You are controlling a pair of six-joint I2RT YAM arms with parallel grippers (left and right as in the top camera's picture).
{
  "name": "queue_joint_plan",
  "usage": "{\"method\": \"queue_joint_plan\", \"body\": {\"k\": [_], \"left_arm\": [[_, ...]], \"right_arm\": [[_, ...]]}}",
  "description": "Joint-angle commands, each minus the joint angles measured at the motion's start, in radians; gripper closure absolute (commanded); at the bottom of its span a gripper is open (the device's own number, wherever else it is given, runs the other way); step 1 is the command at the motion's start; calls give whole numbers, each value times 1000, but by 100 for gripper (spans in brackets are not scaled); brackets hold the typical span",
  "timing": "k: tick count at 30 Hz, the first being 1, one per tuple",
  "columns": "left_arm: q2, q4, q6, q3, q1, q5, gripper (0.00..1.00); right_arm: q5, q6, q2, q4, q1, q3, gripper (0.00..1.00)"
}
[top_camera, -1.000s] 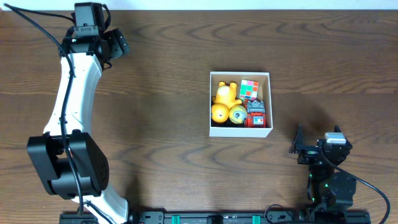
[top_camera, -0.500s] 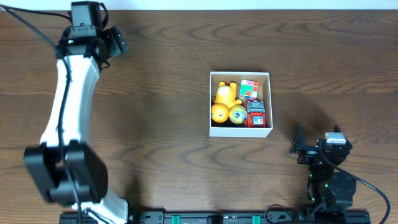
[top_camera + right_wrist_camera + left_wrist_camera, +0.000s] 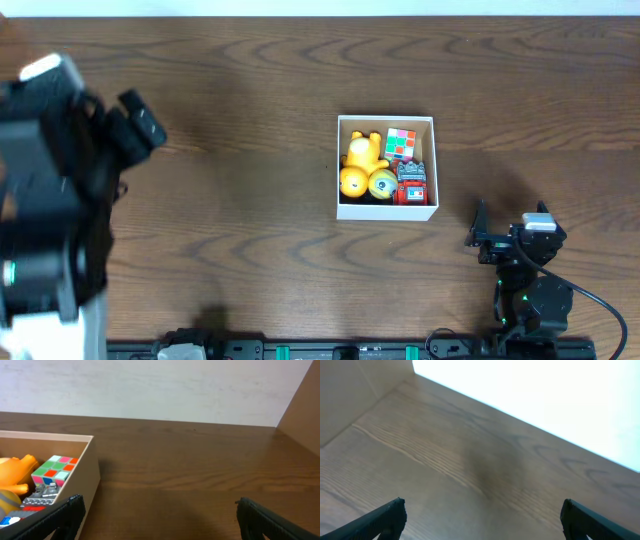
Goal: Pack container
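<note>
— How does the right gripper (image 3: 160, 510) stand?

— Wide open. Its two dark fingertips (image 3: 70, 507) sit at the lower corners of the wrist view, with only bare table (image 3: 190, 475) between them. It holds nothing.

— And where is it from the container (image 3: 388, 211)?

— Just off the container's right near corner, close by but not touching. From the wrist camera, the container's tan side wall fills the left edge, level with the left fingertip.

— The left gripper (image 3: 481, 517)?

— Also spread wide and empty: one fingertip low on each side of its wrist view, wood grain between them. The container does not show in that view.

— Can you place it from above?

— Only roughly. The left arm (image 3: 45, 200) is a large blur well to the left of the container, so I cannot tell how high it is.

— What lies inside the container?

— A yellow duck (image 3: 362, 150) in the far left part, a puzzle cube (image 3: 401, 143) in the far right corner and a red toy (image 3: 411, 185) in the near right corner. A round yellow-green toy (image 3: 383, 182) sits between the duck's side and the red toy. They are packed tight, touching one another.
</note>
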Motion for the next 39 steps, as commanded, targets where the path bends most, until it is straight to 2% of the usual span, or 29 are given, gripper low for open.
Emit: {"method": "queue_joint_plan", "body": {"k": [1,6,16,22,26,39], "left_arm": [[-109,-12,6,-98,3,-16,2],[-311,109,6,-340,3,-34,2],[-640,742,6,-978,3,-34,2],[-776,973,5,-1254,2,-33,2],[-856,1030,5,-1346,2,-30,2],[-1052,1016,5,-1442,2,-1,2]], "right_arm": [[-8,-11,2,-1,-9,-8,1],[-8,-11,2,-1,-9,-8,1],[-8,-11,2,-1,-9,-8,1],[-8,-11,2,-1,-9,-8,1],[-8,-11,2,-1,-9,-8,1],[-8,-11,2,-1,-9,-8,1]]}}
